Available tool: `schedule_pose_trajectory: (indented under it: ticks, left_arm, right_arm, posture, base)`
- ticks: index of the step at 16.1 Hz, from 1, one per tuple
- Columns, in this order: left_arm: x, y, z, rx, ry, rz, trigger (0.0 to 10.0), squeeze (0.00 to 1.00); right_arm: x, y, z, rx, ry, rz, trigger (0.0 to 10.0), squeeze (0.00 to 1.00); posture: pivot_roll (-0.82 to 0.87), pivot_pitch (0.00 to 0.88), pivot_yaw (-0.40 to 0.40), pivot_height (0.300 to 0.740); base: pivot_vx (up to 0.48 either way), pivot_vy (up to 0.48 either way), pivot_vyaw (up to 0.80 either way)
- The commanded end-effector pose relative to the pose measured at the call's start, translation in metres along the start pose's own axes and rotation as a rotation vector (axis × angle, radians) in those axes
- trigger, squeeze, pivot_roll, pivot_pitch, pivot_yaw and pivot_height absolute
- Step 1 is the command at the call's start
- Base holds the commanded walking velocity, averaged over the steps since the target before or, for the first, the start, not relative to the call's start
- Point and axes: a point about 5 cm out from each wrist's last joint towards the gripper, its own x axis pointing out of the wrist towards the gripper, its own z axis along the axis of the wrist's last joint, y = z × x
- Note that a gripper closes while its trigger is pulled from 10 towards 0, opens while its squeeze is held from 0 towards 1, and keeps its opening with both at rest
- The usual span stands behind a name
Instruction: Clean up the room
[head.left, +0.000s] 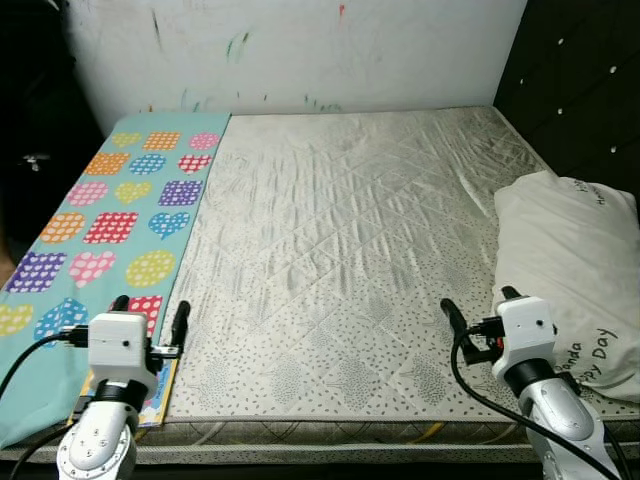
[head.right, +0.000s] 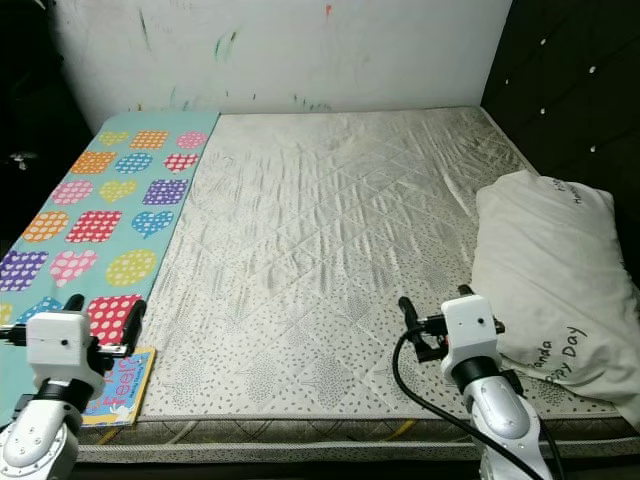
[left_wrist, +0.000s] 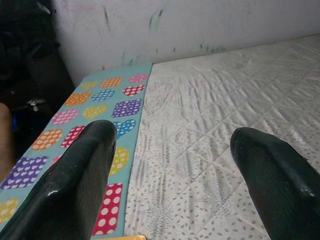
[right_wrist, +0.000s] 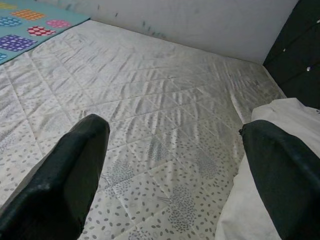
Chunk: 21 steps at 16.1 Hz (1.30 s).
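A bare quilted mattress (head.left: 350, 250) lies before me. A teal blanket with coloured hearts (head.left: 110, 215) covers its left strip. A white pillow (head.left: 575, 270) rests at the right edge. A thin picture book (head.right: 118, 385) lies at the near left corner, partly over the blanket's edge. My left gripper (head.left: 150, 312) hovers open over the near left corner, well above the book. My right gripper (head.left: 480, 305) is open near the front right, beside the pillow's near end. Both hold nothing.
A white wall with paint marks (head.left: 300, 50) runs along the far side. A dark padded headboard (head.left: 590, 90) stands at the right. A dark area with clutter (head.left: 35, 130) lies left of the bed.
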Motion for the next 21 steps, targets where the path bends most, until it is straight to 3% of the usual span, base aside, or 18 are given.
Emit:
schedule_pose_trajectory:
  ticks: [1,3,21]
  left_arm:
    - [-0.0003,0.0014,-0.0003,0.012,0.007,0.008,10.0,0.00]
    - [0.0007,0.0006,-0.0003,0.016,0.005,0.009,10.0,0.00]
    - [0.0009,-0.0009,-0.0027,0.001,0.020,0.002,10.0,0.00]
  right_arm:
    - [0.0008,0.0008,0.0026,0.002,-0.012,0.012,10.0,0.00]
    - [0.0016,0.0033,0.0026,-0.001,-0.013,0.026,10.0,0.00]
    - [0.0031,0.0039,0.0033,-0.009,-0.017,0.033,10.0,0.00]
  posture:
    - [-0.18,0.043,0.044,0.740]
    - [-0.18,0.035,0.043,0.740]
    - [-0.18,0.043,0.044,0.740]
  base:
    - [0.000,0.000,0.00]
    - [0.000,0.000,0.00]
    - [0.000,-0.436,0.00]
